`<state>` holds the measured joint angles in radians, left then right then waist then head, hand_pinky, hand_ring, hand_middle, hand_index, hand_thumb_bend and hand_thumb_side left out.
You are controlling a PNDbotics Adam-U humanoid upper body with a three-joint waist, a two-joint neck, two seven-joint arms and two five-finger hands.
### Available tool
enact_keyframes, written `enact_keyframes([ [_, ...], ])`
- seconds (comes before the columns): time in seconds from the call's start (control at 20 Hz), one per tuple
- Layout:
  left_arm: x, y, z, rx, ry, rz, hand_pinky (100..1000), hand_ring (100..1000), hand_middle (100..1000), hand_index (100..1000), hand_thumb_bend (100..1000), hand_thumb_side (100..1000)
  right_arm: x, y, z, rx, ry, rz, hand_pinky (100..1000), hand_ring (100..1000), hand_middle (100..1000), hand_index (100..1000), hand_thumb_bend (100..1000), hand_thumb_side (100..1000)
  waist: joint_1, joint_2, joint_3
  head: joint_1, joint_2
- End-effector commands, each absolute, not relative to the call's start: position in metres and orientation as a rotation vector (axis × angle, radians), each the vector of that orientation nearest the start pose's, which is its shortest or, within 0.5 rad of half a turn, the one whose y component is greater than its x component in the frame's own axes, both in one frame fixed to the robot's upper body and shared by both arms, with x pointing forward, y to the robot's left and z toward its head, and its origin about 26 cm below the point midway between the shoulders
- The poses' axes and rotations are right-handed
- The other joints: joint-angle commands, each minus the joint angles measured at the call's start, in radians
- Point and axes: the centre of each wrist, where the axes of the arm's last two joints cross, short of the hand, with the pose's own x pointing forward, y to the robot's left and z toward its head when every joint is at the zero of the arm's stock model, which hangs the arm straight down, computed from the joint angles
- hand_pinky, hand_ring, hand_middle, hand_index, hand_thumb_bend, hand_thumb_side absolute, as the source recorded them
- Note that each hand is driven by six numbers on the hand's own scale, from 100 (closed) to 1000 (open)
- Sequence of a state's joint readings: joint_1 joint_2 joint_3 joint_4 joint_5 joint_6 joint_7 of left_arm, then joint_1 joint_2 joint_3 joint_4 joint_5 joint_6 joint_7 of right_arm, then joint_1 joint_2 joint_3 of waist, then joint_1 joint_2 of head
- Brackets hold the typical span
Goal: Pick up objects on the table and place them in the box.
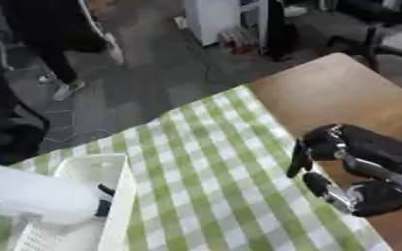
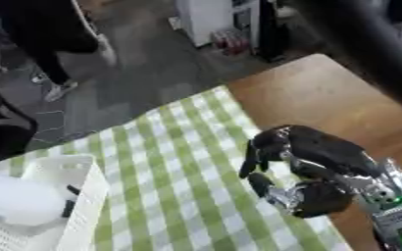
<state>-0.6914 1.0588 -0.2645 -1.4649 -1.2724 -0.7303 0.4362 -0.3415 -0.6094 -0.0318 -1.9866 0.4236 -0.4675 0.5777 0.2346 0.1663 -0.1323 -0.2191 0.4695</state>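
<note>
Right hand [image 2: 312, 169] held over the checked cloth [image 1: 204, 181]
Its fingers [image 2: 254, 164] are curled with nothing held; a white object [image 1: 29, 193] is seen over the white box [image 1: 118, 196].

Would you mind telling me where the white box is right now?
The white box sits at the lower left of both eye views, on the green checked cloth, well left of the right hand; a large white shape covers part of it.

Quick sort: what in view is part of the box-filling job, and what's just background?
Job:
- white box, at the table's left
- white object over the box, blurred
- right hand, over the checked cloth, fingers curled, nothing seen held

Background:
- green checked cloth
- bare wooden table
- white cabinet on the floor beyond
</note>
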Motion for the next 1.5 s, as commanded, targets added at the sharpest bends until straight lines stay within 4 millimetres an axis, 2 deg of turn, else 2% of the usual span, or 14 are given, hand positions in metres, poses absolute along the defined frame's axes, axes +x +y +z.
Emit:
enact_keyframes([
  [0.05,0.331,0.378,0.325,-1.261,1.654,1.861,917,875,851,888,220,1000,0.295,-0.308,0.249,0.862,2.571,-2.223,578,449,524,651,100,1000,-0.009,-0.025,0.022,-0.048,-0.022],
  [0.1,0.314,0.37,0.321,-1.223,1.698,1.822,855,835,824,858,104,1000,0.294,-0.311,0.247,0.882,2.575,-2.23,576,448,522,649,100,1000,-0.009,-0.028,0.038,-0.077,-0.037],
  [0.15,0.294,0.36,0.313,-1.2,1.757,1.77,875,848,834,867,107,1000,0.293,-0.314,0.243,0.908,2.583,-2.237,576,448,522,650,100,1000,-0.009,-0.031,0.055,-0.105,-0.053],
  [0.2,0.282,0.359,0.299,-1.203,1.843,1.732,743,757,774,816,105,1000,0.291,-0.316,0.237,0.926,2.602,-2.238,574,447,520,647,100,1000,-0.019,-0.036,0.08,-0.14,-0.079],
  [0.25,0.274,0.363,0.282,-1.206,1.931,1.701,754,763,777,818,105,1000,0.289,-0.319,0.23,0.942,2.627,-2.234,574,447,520,647,100,1000,-0.03,-0.042,0.103,-0.167,-0.097],
  [0.3,0.269,0.368,0.263,-1.203,2.032,1.661,617,663,734,787,103,1000,0.287,-0.32,0.221,0.957,2.659,-2.226,574,447,519,646,100,1000,-0.046,-0.048,0.126,-0.188,-0.113],
  [0.4,0.257,0.373,0.216,-1.158,2.294,1.526,488,561,670,733,105,1000,0.281,-0.322,0.198,1.001,2.751,-2.186,573,448,517,643,100,1000,-0.088,-0.066,0.178,-0.218,-0.132],
  [0.45,0.252,0.371,0.194,-1.123,2.424,1.442,510,577,680,744,103,1000,0.278,-0.321,0.184,1.02,2.799,-2.161,573,447,517,644,100,1000,-0.11,-0.076,0.204,-0.233,-0.139],
  [0.5,0.248,0.367,0.178,-1.089,2.536,1.357,396,491,625,702,110,1000,0.275,-0.319,0.173,1.033,2.835,-2.136,569,445,513,634,100,1000,-0.13,-0.083,0.223,-0.245,-0.148],
  [0.65,0.249,0.329,0.136,-0.88,2.912,0.996,332,441,593,685,116,1000,0.259,-0.298,0.125,1.072,3.015,-2.007,564,439,510,627,100,1000,-0.203,-0.111,0.304,-0.303,-0.165],
  [0.8,0.265,0.292,0.139,-0.648,3.11,0.764,263,374,543,650,121,1000,0.24,-0.268,0.086,1.187,3.177,-1.782,537,410,490,605,100,1000,-0.248,-0.126,0.367,-0.354,-0.169],
  [0.95,0.28,0.275,0.163,-0.446,3.19,0.86,272,383,554,653,117,1000,0.222,-0.239,0.062,1.39,3.228,-1.558,525,398,481,595,100,1000,-0.268,-0.134,0.413,-0.43,-0.185],
  [1.15,0.284,0.283,0.179,-0.199,3.172,0.982,278,386,553,652,117,1000,0.208,-0.216,0.048,1.518,3.2,-1.453,521,393,477,592,100,1000,-0.269,-0.145,0.447,-0.529,-0.217],
  [1.5,0.282,0.29,0.177,-0.029,3.154,1.083,270,381,549,648,116,1000,0.205,-0.207,0.046,1.476,3.134,-1.485,514,399,474,588,100,1000,-0.264,-0.148,0.439,-0.574,-0.27],
])
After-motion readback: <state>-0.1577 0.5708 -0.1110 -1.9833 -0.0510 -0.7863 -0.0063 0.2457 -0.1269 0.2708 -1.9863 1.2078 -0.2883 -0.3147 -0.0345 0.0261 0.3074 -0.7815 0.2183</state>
